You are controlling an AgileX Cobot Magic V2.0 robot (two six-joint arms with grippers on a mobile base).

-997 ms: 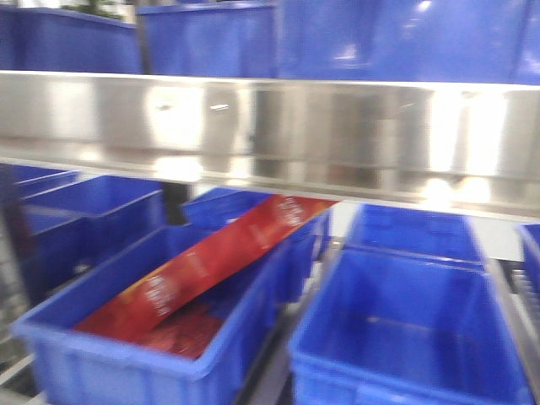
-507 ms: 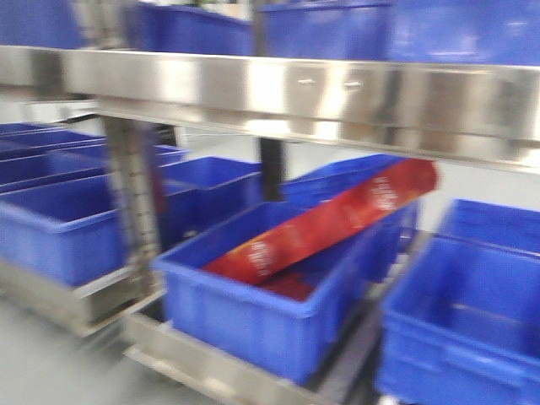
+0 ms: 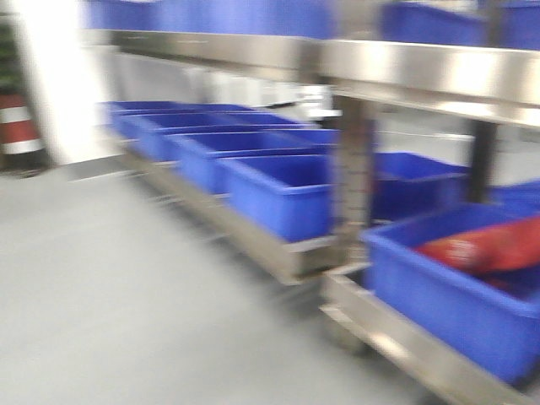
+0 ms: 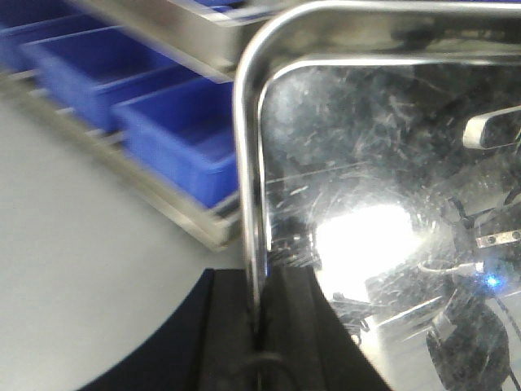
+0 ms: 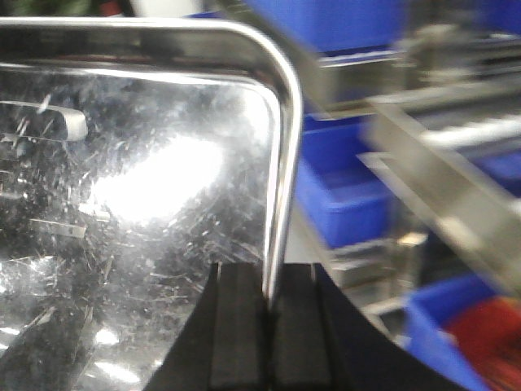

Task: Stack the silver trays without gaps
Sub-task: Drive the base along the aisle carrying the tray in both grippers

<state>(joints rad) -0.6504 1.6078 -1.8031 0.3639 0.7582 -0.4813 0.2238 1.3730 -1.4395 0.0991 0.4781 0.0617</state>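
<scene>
No writing is legible: the front view is smeared by blur, and the pale marks on the red package [image 3: 485, 245] in the near right bin are too soft to read.

In the front view, a red-and-white striped traffic cone [image 3: 18, 126] stands at the far left, with bare grey floor [image 3: 126, 295] in front of it. A row of blue bins [image 3: 278, 190] runs from far left to near right along the low shelf of a steel rack [image 3: 278, 253], whose upper shelf crosses the top of the view. One rack upright stands in front of the bins, right of centre.

In the left wrist view, the left gripper [image 4: 259, 281] points forward and down, its two black fingers [image 4: 232, 326] clamped on the thin left rim of the silver tray [image 4: 366, 163]. The tray's scratched, mirror-bright bottom fills the right side of that view, carried in the air. Blue bins and floor lie to its left.

In the right wrist view, the right gripper [image 5: 269, 277] is posed the same way, its black fingers pinching the tray's [image 5: 138, 163] right rim. The rack, with its bins and something red, is to its right
</scene>
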